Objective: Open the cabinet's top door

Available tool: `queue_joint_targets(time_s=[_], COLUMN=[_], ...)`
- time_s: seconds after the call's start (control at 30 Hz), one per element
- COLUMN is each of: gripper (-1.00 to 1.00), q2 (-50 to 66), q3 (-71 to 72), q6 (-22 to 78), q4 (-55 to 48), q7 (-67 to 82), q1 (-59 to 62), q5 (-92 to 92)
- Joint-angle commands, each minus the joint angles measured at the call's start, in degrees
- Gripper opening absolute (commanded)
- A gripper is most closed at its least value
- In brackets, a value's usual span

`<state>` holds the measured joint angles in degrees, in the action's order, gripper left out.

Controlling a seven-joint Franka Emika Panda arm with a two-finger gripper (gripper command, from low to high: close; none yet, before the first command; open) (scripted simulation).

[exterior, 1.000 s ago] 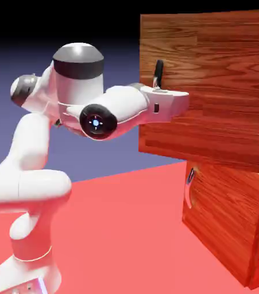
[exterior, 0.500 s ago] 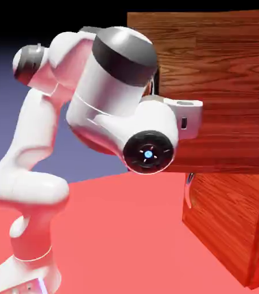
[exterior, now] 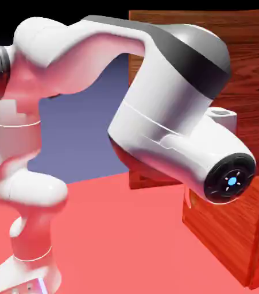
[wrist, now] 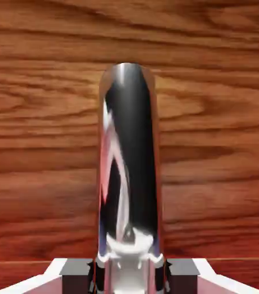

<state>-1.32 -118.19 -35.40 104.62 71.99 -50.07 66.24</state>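
Jaws [wrist: 128, 274] closed on the handle [wrist: 129, 166] of the top door [wrist: 212, 115]; rigid, smooth metal, likely slippery, best gripped mid-bar; panel judged heavy on its hinges

The white arm [exterior: 154, 115] rises from its base at the exterior view's lower left, climbs to a high shoulder bend near the top left, then sweeps across to the right, where a thick forearm link slants downward and ends in a round dark cap with a blue light. The hand is hidden behind this link. In the hand view, the gripper [wrist: 129, 277] shows its two grey fingertips [wrist: 77, 280] close together, flanking a shiny metal bar.
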Motion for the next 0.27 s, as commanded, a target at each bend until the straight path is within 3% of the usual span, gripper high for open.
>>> queue_joint_targets(time_s=[0.0, 0.23], gripper=[-1.0, -1.0], q2=[-2.09, -16.62], q3=[0.23, -0.08], q6=[-0.7, -3.38], q4=[-1.09, -10.5], q7=[-0.74, -7.02], q1=[-0.16, -8.75], q5=[-1.08, -8.17])
